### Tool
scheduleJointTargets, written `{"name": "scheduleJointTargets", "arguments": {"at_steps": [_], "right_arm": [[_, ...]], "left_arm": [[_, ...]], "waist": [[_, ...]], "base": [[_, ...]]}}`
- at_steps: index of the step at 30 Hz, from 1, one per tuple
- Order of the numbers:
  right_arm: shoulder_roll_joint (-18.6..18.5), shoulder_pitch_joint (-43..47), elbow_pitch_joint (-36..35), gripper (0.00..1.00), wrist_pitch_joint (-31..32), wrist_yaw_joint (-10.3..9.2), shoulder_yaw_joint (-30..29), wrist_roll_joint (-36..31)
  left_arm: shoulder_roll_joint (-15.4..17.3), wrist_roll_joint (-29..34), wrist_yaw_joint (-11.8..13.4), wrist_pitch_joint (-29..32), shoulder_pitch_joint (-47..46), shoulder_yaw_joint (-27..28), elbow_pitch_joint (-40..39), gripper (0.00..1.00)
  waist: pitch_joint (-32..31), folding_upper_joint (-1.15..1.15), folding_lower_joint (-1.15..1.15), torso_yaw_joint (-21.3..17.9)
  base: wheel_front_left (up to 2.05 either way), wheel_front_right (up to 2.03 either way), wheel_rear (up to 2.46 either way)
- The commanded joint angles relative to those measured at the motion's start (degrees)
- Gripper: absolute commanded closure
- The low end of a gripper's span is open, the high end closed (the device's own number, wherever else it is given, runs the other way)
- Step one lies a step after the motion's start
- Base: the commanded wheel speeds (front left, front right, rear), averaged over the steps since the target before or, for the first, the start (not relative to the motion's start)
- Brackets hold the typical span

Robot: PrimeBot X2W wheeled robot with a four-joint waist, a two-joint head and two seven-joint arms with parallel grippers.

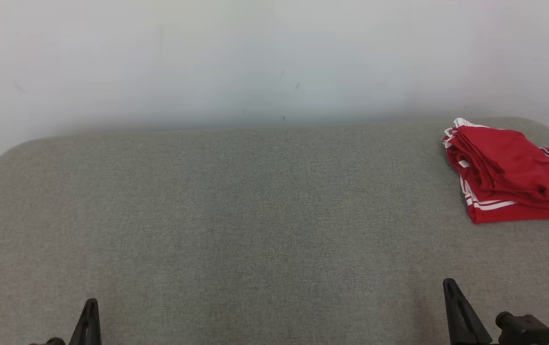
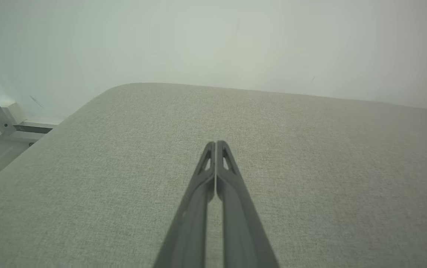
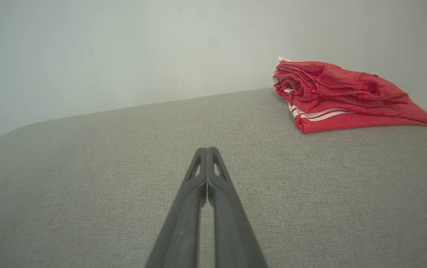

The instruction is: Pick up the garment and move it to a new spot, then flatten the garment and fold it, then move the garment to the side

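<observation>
Left gripper (image 2: 216, 143): fingers pressed together tip to tip, low over grey fabric surface (image 2: 310, 167). Right gripper (image 3: 207, 149): same, fingers together. Folded red garment (image 3: 332, 96), white stripes, lies ahead and to right of right gripper, well apart, near surface's far right rounded corner. Open fabric runs ahead of both grippers to far edge at white wall (image 1: 255, 57). Rounded corner ahead-left of left gripper.

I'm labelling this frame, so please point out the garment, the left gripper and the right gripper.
garment (image 1: 509, 172): head view, on its top red fold.
left gripper (image 2: 216, 143): left wrist view, where its closed fingertips meet.
right gripper (image 3: 206, 149): right wrist view, where its closed fingertips meet.
</observation>
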Motion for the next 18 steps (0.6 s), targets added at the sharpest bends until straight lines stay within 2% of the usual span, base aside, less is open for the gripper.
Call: {"name": "scheduleJointTargets", "arguments": {"at_steps": [1,18], "right_arm": [[-0.1,-1.14,-0.74,1.0,0.36,0.0,-0.25,3.21],[-0.29,-3.26,0.34,1.0,3.28,-0.02,-1.34,20.0]], "left_arm": [[0.19,-3.04,-0.12,0.74,-1.19,0.61,-0.69,1.0],[-1.13,-18.95,-0.64,4.7,-2.37,1.14,-1.42,1.0]], "waist": [[0.02,0.0,0.0,0.02],[0.13,0.0,0.0,0.16]], "base": [[0.0,0.0,0.0],[0.0,0.0,0.0]]}}
